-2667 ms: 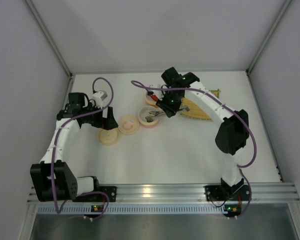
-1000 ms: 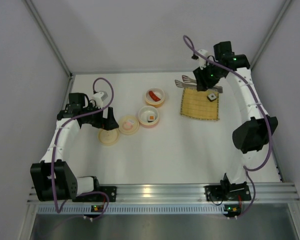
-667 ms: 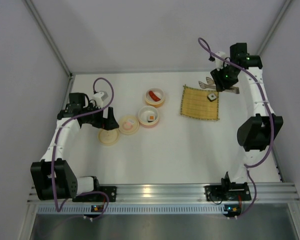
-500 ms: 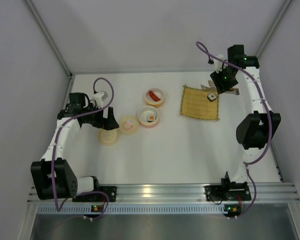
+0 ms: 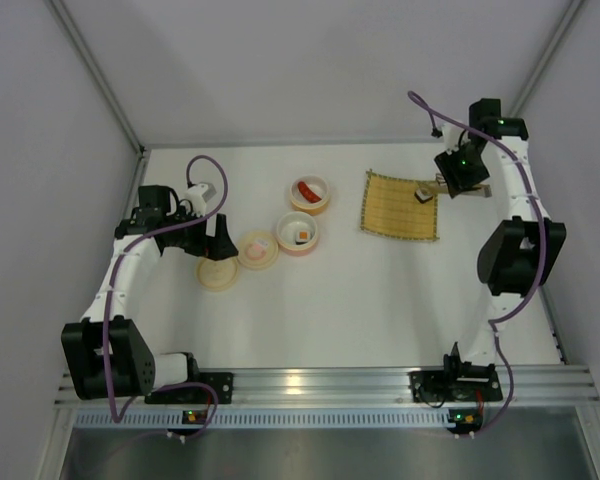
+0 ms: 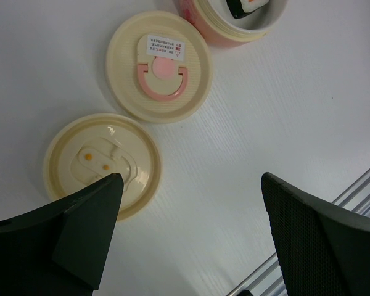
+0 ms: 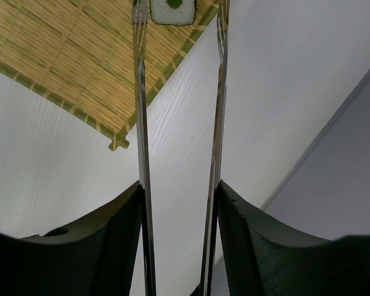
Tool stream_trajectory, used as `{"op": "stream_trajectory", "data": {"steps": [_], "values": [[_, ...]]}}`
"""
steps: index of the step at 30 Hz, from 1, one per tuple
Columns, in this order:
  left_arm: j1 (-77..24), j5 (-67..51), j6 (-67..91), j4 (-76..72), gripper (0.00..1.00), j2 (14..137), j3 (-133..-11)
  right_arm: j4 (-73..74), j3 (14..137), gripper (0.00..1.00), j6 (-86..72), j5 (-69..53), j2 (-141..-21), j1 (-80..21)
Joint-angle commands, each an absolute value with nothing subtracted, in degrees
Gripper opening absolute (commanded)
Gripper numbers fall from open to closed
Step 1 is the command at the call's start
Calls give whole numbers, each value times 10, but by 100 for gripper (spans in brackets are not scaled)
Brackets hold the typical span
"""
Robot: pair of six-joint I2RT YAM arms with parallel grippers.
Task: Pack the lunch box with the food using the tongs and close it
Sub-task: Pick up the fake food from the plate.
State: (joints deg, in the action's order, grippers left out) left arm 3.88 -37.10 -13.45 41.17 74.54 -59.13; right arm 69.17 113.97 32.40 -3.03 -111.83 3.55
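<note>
Here, tongs (image 7: 141,135) around roll (image 7: 172,10) (on mat (image 7: 61,61))

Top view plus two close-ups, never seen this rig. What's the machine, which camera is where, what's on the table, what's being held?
Two robot arms are bolted at the near edge of the table. The wide picture looks down from above and behind them. Each close-up comes from a camera on one wrist, so you see that arm's own fingers.

The left gripper is open and empty, above a lid with a pink handle and a plain cream lid.

The right gripper holds metal tongs. Their tips straddle a sushi roll on the bamboo mat, apparently not pinching it yet.

One lunch box tier holds a red sausage. A second tier holds another roll.
</note>
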Motion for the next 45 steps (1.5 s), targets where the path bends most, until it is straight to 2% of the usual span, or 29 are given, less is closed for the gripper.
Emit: {"op": "stream_trajectory", "data": {"steps": [1, 27, 33, 39, 45], "values": [[41, -393, -140, 393, 98, 750, -592, 673, 1144, 49, 332, -33, -1125, 38], [42, -394, -142, 397, 98, 764, -605, 634, 1093, 50, 351, -44, -1142, 36], [41, -393, -139, 397, 98, 765, -608, 630, 1091, 42, 352, -46, -1132, 36], [42, -389, -138, 397, 98, 761, -606, 638, 1090, 29, 356, -62, -1102, 36], [42, -389, -135, 397, 98, 752, -606, 677, 1090, 25, 363, -105, -1049, 19]]}}
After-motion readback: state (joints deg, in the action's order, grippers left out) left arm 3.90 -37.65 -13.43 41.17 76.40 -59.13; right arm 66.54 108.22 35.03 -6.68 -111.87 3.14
